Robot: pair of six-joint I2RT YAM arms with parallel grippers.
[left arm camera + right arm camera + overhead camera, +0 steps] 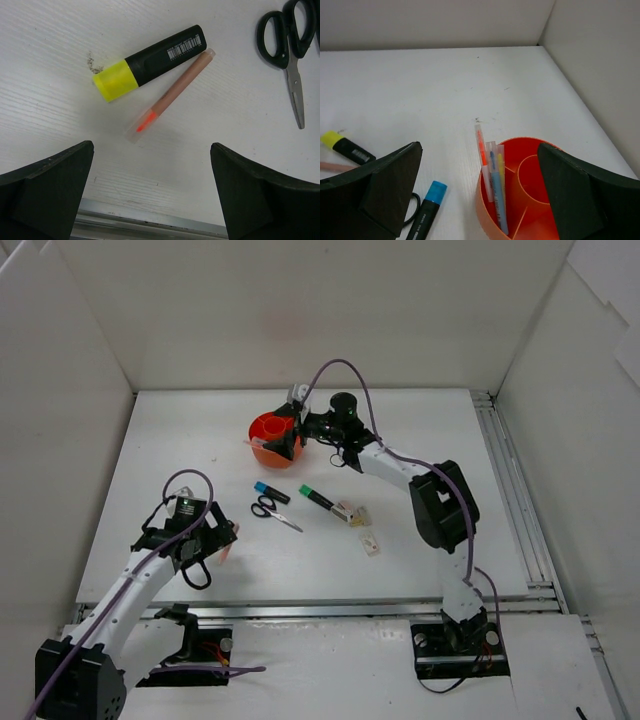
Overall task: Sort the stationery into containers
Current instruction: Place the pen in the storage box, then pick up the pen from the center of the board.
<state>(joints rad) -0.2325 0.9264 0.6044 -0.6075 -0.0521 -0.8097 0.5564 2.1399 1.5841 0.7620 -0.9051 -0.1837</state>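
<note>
The orange organiser (258, 426) stands at the back centre of the table. My right gripper (282, 440) hovers right over it, open and holding nothing. In the right wrist view (479, 146) its jaws stand wide on either side of the organiser's (486, 212) ring compartment. The outer compartment beside the ring holds an orange pen (480, 147), a blue pen (495, 187) and a yellow pen (500, 170). My left gripper (151, 147) is open above the near left of the table (220, 536). Just beyond its fingers lie a yellow highlighter (150, 62) and a pink pen (175, 92).
Black-handled scissors (272, 511), a blue highlighter (271, 492) and a green highlighter (318, 498) lie mid-table. Two small erasers (346, 510) (371, 543) sit to their right. White walls enclose the table on three sides, and a metal rail (150, 222) runs along its near edge.
</note>
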